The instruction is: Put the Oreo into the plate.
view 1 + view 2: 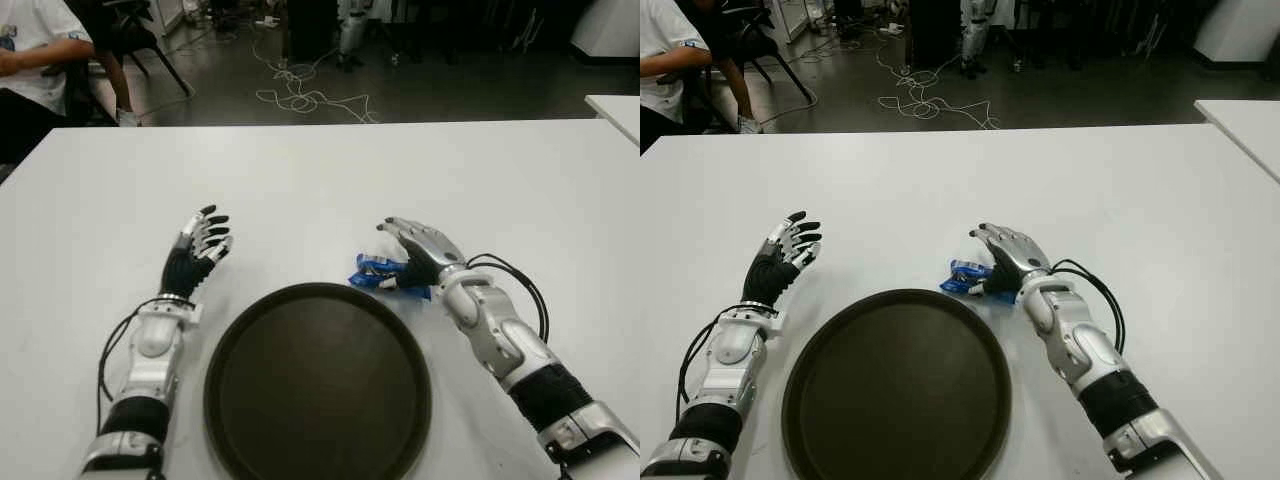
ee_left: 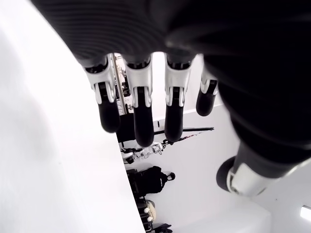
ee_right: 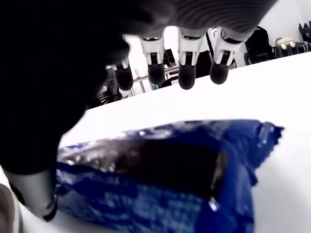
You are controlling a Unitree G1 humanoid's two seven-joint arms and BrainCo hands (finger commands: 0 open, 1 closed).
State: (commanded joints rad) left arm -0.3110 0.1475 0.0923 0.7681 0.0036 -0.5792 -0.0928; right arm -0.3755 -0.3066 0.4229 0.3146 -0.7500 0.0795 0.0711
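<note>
The Oreo (image 1: 372, 273) is a blue packet lying on the white table (image 1: 330, 180), just beyond the upper right rim of the round dark plate (image 1: 318, 385). My right hand (image 1: 405, 248) arches over the packet from the right, palm down. In the right wrist view its fingertips (image 3: 187, 77) hang spread above the Oreo (image 3: 160, 179) and the thumb stands beside it, not closed on it. Left of the plate, my left hand (image 1: 202, 243) stays idle with its fingers extended and nothing in them.
A person in a white shirt (image 1: 30, 50) sits past the table's far left corner. Cables (image 1: 300, 95) lie on the floor behind the table. The corner of another white table (image 1: 615, 105) shows at the far right.
</note>
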